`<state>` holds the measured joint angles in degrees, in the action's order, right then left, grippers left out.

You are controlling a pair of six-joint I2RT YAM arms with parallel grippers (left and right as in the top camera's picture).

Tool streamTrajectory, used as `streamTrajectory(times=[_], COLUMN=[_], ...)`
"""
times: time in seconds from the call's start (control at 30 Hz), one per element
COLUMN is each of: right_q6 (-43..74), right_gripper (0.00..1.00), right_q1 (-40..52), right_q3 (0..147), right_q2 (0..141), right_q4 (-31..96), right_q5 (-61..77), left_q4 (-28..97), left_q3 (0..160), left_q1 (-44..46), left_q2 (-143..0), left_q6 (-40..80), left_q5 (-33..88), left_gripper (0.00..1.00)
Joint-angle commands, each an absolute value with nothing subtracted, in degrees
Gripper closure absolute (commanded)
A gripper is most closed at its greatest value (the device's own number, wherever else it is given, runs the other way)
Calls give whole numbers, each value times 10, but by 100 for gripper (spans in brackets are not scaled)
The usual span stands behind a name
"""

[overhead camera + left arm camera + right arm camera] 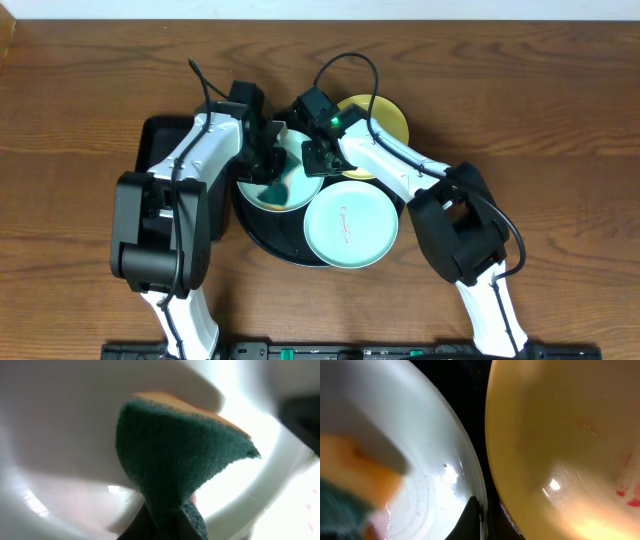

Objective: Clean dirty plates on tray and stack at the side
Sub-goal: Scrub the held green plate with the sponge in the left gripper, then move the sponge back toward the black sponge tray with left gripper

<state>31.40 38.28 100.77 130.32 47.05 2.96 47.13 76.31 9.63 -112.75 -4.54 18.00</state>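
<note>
**Sponge on the left mint plate, rim held from the right**

The wooden bench carries the round black tray in the middle. A smaller rectangular tray lies to its left, partly under the left arm. All three plates sit on the round tray. The left mint plate is under both wrists, the front mint plate is nearest to the robot on the right side, and the yellow plate is at the far right. None is stacked at the side yet.

The left end effector is pressed together on a green sponge with an orange back, which hangs straight down. The left mint plate lies directly below it, and the sponge seems to touch the plate's inner face. The right end effector stands at this plate's rim, on the side toward the yellow plate. Its fingers appear to straddle and pinch the rim, though the outer finger is dark against the tray.

I judge that scrubbing of the first plate is in hand. A round plate has no long axis, so only the rim side matters, and here the right arm is nearer. Red smears show on the yellow plate, just beside the right end effector.
</note>
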Motion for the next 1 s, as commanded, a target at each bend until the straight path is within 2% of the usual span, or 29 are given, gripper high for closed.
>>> streamTrajectory(times=[0.0,0.13,0.4,0.63,0.97], right_q6=[305,306,306,305,239], right_gripper=[98,98,98,99,99], right_q1=[391,390,390,390,391], right_q3=[1004,1004,1004,1004,1005], right_q2=[1324,1324,1324,1324,1320], right_q4=[476,476,478,478,457], right_q5=[15,13,8,9,64], left_q4=[462,457,454,458,538], left_q3=[764,764,791,813,813], left_q1=[95,95,95,86,-16], left_q2=[-1134,-1134,-1120,-1025,-886], left_q6=[99,160,170,170,161], left_q5=[-34,-111,-90,-90,-90], left_gripper=[93,93,93,93,93])
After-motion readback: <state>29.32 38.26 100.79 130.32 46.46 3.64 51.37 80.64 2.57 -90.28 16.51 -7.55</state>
